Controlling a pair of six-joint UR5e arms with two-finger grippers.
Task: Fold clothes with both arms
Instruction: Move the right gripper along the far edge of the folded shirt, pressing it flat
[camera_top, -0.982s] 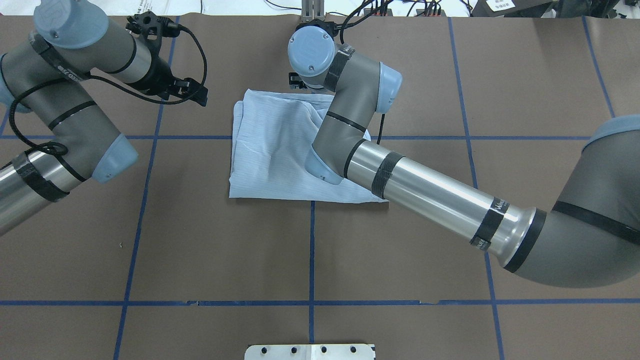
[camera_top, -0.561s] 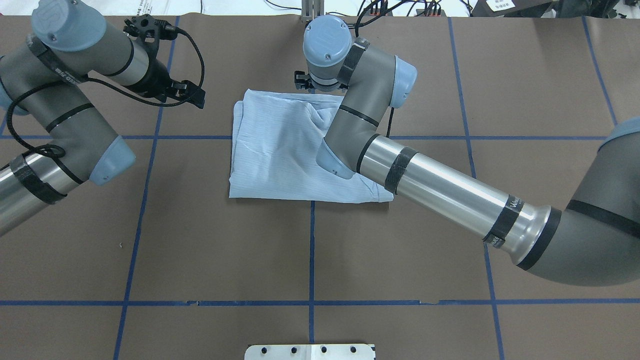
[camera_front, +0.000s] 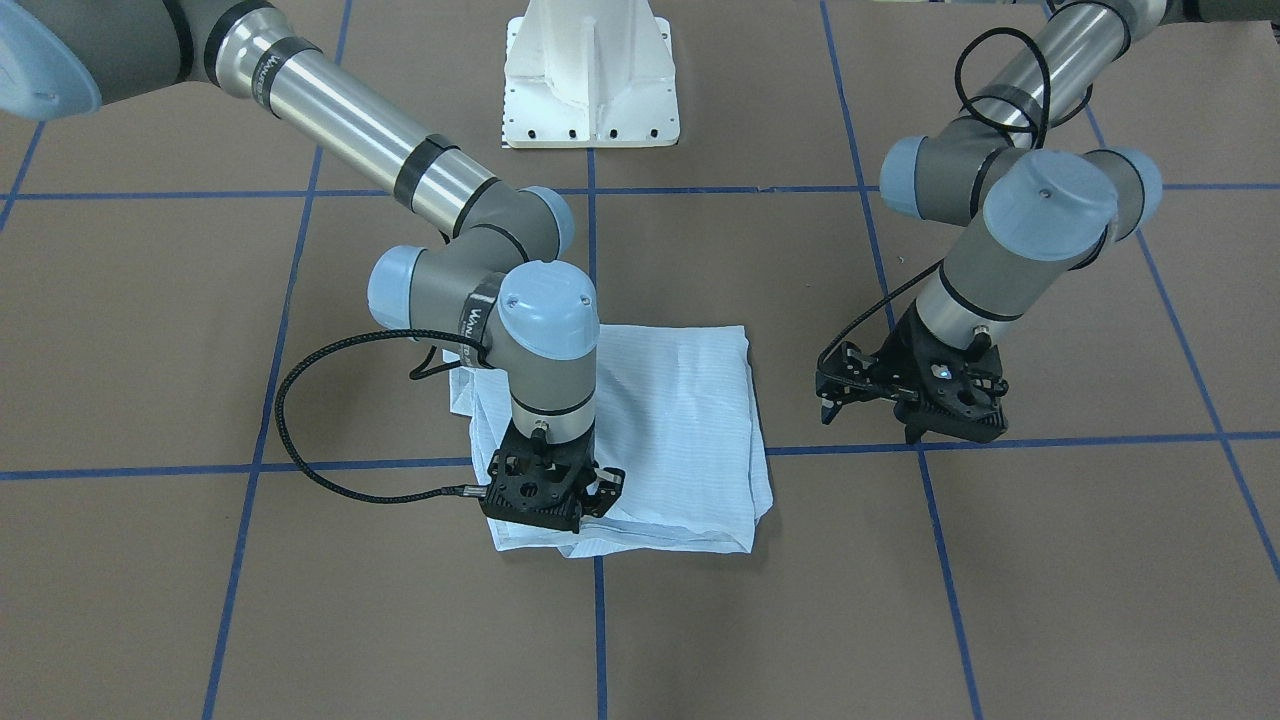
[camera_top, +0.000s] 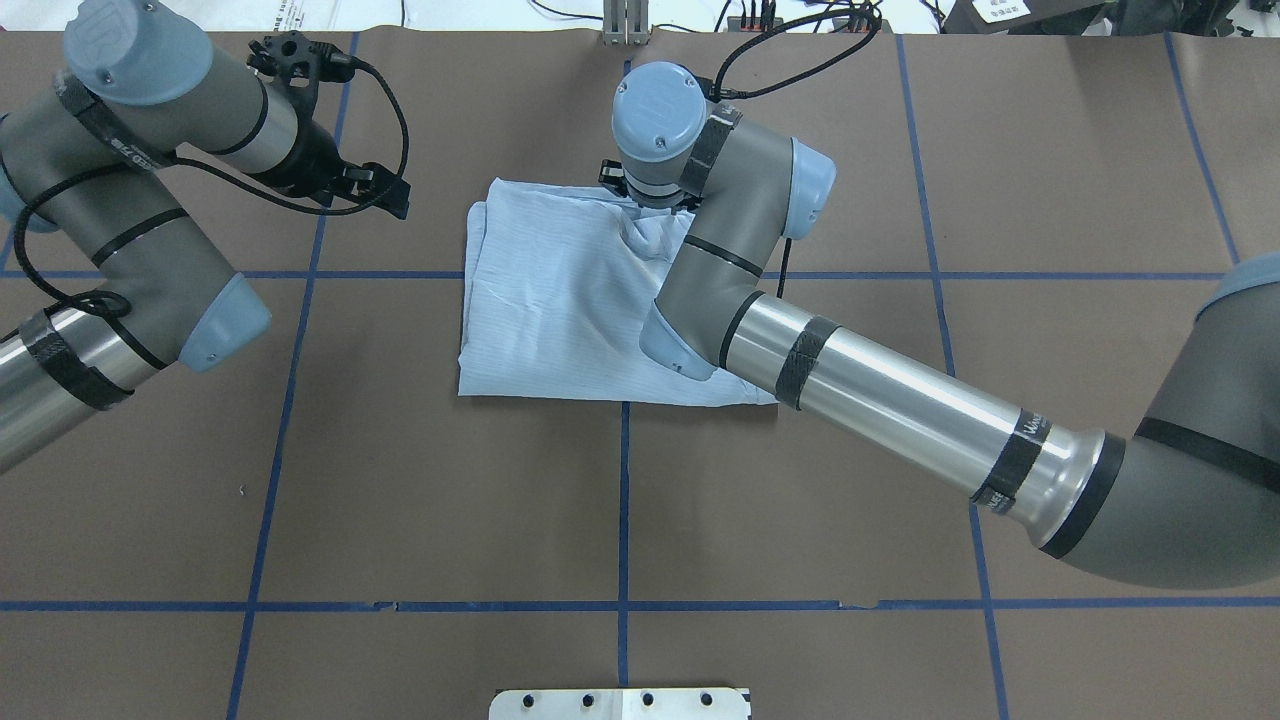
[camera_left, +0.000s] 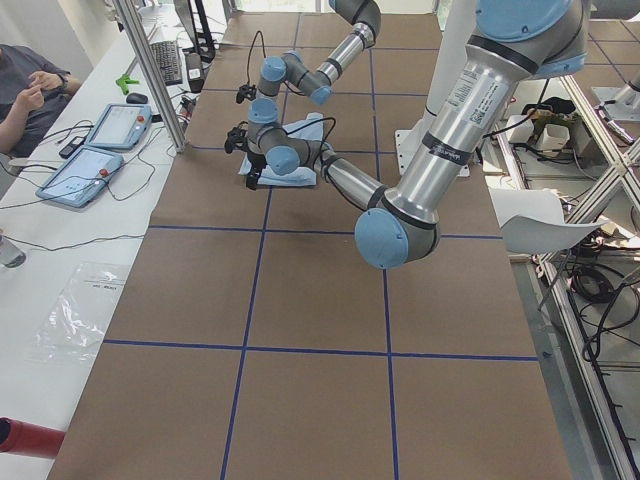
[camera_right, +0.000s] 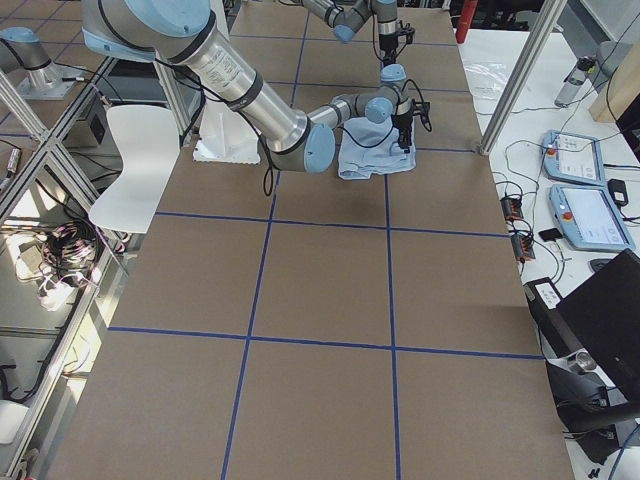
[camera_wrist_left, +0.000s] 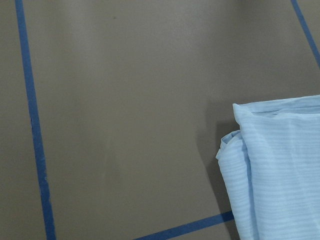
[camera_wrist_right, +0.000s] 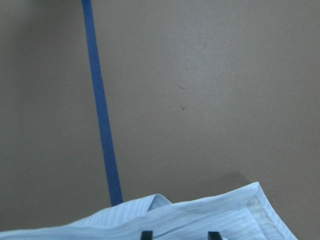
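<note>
Overhead exterior hides the right gripper under its own wrist. Only the shirt (camera_top: 555, 300) shows plainly there, folded to a rough rectangle at mid-table, towards the far side from the robot, with a pucker of cloth beside that wrist. Exterior front-facing fills the gap: the right gripper (camera_front: 556, 512) is planted on the shirt's far edge, a little right of its middle. Right wrist-mounted adds two dark fingertips (camera_wrist_right: 146, 234) set apart just over the hemmed edge, with nothing visibly pinched between them. The left gripper (camera_front: 868, 422) hangs over bare table (camera_front: 1050, 560) left of the shirt and clear of it, jaws apart. Left wrist-mounted catches the shirt's far left corner, its layers doubled and rolled. The shirt's near edge lies straight. Open brown cover runs wide on the near, left and right sides, crossed by blue tape lines (camera_top: 622, 500).
</note>
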